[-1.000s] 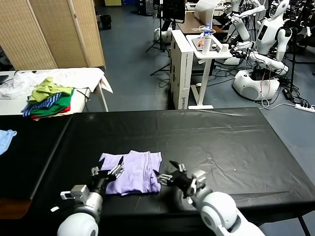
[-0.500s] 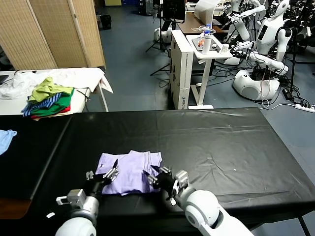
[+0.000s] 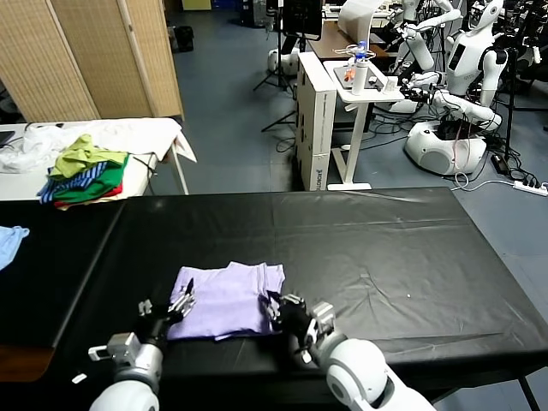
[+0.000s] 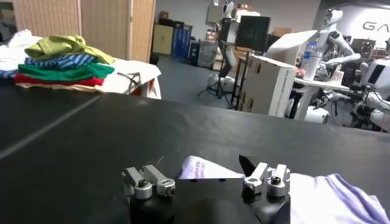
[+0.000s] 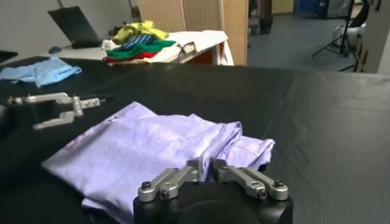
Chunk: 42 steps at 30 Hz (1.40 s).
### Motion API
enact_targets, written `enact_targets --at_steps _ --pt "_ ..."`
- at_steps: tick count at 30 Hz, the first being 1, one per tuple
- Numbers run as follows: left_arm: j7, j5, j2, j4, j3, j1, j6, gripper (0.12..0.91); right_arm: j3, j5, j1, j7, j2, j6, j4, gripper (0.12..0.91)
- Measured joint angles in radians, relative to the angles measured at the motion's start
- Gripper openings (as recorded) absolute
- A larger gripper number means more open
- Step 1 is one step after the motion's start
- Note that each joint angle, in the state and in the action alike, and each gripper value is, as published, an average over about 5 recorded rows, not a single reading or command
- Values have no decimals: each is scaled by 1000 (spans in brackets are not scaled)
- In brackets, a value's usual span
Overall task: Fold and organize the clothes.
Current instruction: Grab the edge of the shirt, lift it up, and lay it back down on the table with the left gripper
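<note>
The folded lavender T-shirt (image 3: 224, 298) lies between the spread left pincer (image 3: 175, 306) and the right pincer (image 3: 278, 310), whose spread I cannot tell.

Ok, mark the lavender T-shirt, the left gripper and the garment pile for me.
Lavender T-shirt (image 3: 224, 300), head view, middle of the folded cloth.
Left gripper (image 3: 175, 308), head view, between its fingertips at the shirt's left edge.
Garment pile (image 3: 86, 167), head view, green layer.

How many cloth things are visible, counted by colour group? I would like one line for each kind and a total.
Lavender T-shirt on the black table: 1
Light blue cloth at the table's left edge: 1
Mixed garment pile (green, yellow, striped, red) on the side table: 1
Total: 3
</note>
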Motion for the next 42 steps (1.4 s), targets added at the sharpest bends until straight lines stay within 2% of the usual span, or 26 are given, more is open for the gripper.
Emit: enact_targets --at_steps 6,14,16,17,25,30,33,36,42 --pt "27 -69 0 32 -23 5 -14 907 60 0 -46 3 -5 0 35 907" --pt "54 -134 -5 51 -30 12 -14 905 79 -4 -58 13 -2 -1 48 907" --pt "62 -153 -5 55 -31 13 -11 881 82 -6 -60 15 -2 -1 49 907" --pt "66 -166 -5 58 -32 12 -9 854 83 -7 -60 16 -2 -1 49 907" --pt "81 -308 -10 84 -52 -1 20 488 87 -15 -67 21 0 -1 51 907" --pt "83 -336 -10 90 -52 -5 31 230 89 -24 -74 21 4 -1 52 907" --pt "80 -327 -10 84 -50 -5 31 184 90 -32 -77 22 7 1 52 907" --pt "75 -283 -4 71 -45 -3 28 189 92 -40 -81 22 11 3 52 907" --pt "60 -100 34 35 -40 9 0 189 108 -55 -96 22 15 10 52 907"
